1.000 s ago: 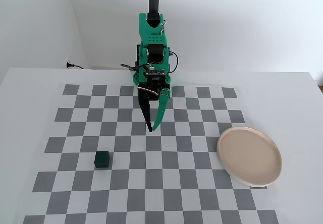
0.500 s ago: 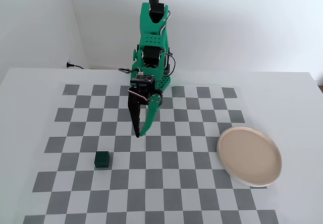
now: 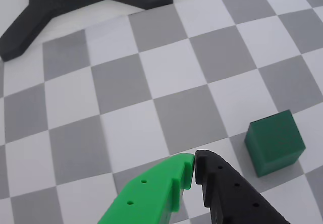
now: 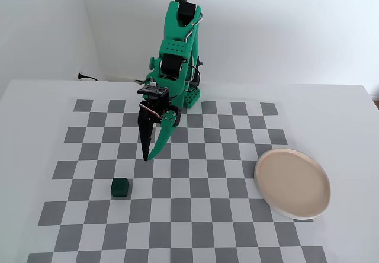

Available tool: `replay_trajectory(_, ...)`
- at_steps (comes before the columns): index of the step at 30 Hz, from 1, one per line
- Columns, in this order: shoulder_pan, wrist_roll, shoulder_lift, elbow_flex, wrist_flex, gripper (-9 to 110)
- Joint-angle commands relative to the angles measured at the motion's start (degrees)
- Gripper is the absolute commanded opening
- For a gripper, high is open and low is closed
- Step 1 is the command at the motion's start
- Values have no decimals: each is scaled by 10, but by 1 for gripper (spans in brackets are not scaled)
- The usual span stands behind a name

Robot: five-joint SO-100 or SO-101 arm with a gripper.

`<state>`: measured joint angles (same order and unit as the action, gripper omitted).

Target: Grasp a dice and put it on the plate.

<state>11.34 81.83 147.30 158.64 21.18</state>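
One dice (image 4: 120, 186) sits near the closed, empty gripper (image 4: 147, 158), far from the plate (image 4: 292, 183)

Gripper (image 3: 194, 169) at the bottom edge, green and black fingertips touching, nothing between. Dark green dice (image 3: 275, 142) just right of it on the checkered mat (image 3: 126, 82), apart.
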Motion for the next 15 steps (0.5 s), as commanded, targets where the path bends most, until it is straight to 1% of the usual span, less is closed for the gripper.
replay_trajectory(1,39,4,-9,-54,-26,-4)
replay_trajectory(8,97,8,-94,-90,-62,-4)
replay_trajectory(13,112,13,-134,-95,-88,-4)
replay_trajectory(14,112,13,-135,-95,-90,-3)
replay_trajectory(15,111,12,-136,-95,-91,1)
